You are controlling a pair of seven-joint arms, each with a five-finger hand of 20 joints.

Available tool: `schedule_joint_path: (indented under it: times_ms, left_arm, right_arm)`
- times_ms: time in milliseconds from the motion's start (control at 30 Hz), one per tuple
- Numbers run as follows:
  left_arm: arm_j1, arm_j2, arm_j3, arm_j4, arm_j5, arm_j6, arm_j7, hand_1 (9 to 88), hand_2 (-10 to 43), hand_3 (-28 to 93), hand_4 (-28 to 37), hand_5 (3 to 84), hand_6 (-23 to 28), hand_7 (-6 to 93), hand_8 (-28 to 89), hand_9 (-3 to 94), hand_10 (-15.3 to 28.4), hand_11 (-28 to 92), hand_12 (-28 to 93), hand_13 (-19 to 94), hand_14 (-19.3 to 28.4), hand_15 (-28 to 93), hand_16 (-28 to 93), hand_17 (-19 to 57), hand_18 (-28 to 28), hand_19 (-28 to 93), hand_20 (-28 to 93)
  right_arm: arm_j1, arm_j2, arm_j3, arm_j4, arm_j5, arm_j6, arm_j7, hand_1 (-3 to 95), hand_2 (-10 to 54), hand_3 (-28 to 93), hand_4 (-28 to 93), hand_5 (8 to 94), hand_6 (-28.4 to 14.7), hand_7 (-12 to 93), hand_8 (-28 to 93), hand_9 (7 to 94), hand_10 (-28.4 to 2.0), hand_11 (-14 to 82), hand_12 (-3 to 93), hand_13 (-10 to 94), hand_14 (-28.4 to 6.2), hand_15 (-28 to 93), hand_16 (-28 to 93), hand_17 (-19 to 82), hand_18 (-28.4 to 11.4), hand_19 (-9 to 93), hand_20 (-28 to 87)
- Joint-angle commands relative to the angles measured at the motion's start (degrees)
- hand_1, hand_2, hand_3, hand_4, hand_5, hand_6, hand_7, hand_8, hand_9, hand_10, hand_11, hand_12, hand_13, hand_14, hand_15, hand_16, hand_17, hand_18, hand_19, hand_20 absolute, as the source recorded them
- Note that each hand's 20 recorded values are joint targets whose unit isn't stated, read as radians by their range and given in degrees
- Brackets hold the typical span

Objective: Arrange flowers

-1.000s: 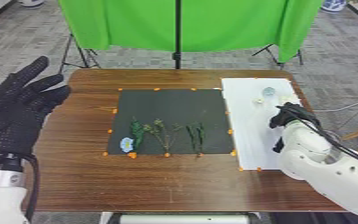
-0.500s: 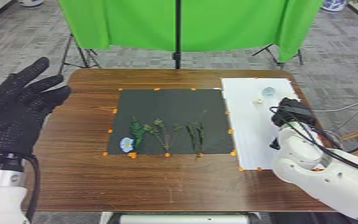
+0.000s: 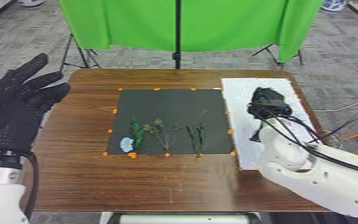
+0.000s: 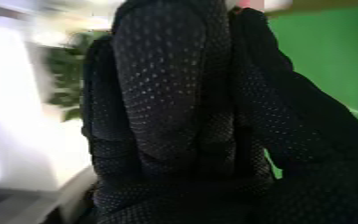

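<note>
Your working stock lay on the black mat [image 3: 171,107]: a blue flower [image 3: 127,145] near the near-left corner, a leafy green stem [image 3: 137,131] just beside it, thin sprigs [image 3: 164,132] towards the middle of the near edge, and dark green stems [image 3: 196,135] nearer the right edge. Each piece was judged very light. The sprigs were likely flexible and easily bent; the petals, fragile and prone to creasing. The correct grip point was the lower stem—never the bloom—with light pressure, since a thin stem could have rolled or slipped against fabric.

Your right hand [image 3: 269,102] was over the white board [image 3: 238,95], towards its far end and well apart from the mat stock. It was set narrow: fingers nearly straight, thumb close alongside. A pinkish patch [image 4: 249,4] showed by the tips, but you could not tell whether it was a petal or background, nor whether anything was gripped. Your left hand [image 3: 11,105] was narrow and empty, at the table's left edge.
</note>
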State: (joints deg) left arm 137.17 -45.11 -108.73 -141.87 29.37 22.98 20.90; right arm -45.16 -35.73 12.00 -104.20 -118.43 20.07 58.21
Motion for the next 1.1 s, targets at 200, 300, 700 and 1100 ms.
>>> schedule_joint_path:
  times_ms: [200, 300, 700, 1100]
  left_arm:
    - [-5.5, 2.93, 1.93, 1.22, 0.19, -1.68, -1.45, 20.3, 7.9, 79, -27.4, 35.9, 8.5, 17.0, -10, 33.9, 20.0, 36, 12, 28, 28.4, 65, -13, -4.5, 26.0, 63, 29]
    - [-9.6, 3.95, 3.93, 2.21, 0.43, -2.53, -1.39, 20.0, 7.9, 79, -27.6, 35.4, 7.8, 18.6, -11, 33.9, 19.3, 38, 11, 28, 28.3, 67, -13, -4.0, 26.0, 64, 29]
    - [-17.8, 8.01, 7.74, 4.07, -0.12, -4.47, -0.10, 19.3, 8.0, 78, -27.2, 33.1, 4.9, 21.3, -13, 34.0, 13.4, 54, 3, 34, 24.3, 80, -21, -1.1, 25.6, 91, -27]
    - [-22.3, 10.05, 11.86, 5.13, -0.90, -5.25, 1.17, 19.3, 8.7, 76, -25.8, 31.5, 3.8, 15.6, -8, 32.6, 10.9, 48, 2, 36, 22.0, 83, -25, 1.9, 24.3, 93, -28]
  right_arm:
    - [16.1, -24.0, -7.9, 5.1, 3.5, -0.4, -6.7, 56.1, -9.5, 71, -28, 86.5, 0.4, 16, 6, 93.7, -7.3, 14.8, 26.3, 94, -3.4, 44, 23, 51, -16.4, 93, -4]
    - [19.2, -28.3, -11.2, 7.7, 5.8, 0.3, -6.1, 55.9, -9.5, 72, -28, 86.7, 0.2, 16, 6, 93.7, -7.6, 15.5, 26.2, 94, -3.5, 44, 23, 50, -16.8, 93, -3]
    - [28.8, -39.2, -22.1, 13.3, 12.9, 2.6, -1.7, 59.4, -9.5, 70, -28, 85.6, -1.4, 13, 7, 93.7, -8.6, 11.3, 28.4, 91, -5.0, 46, 23, 47, -18.3, 93, 2]
    - [30.6, -42.8, -25.5, 14.4, 19.9, 0.5, -3.2, 63.1, -9.5, 60, -24, 82.7, 1.0, 12, 2, 93.1, -6.4, 5.1, 25.7, 88, -4.7, 45, 21, 43, -17.4, 91, 5]
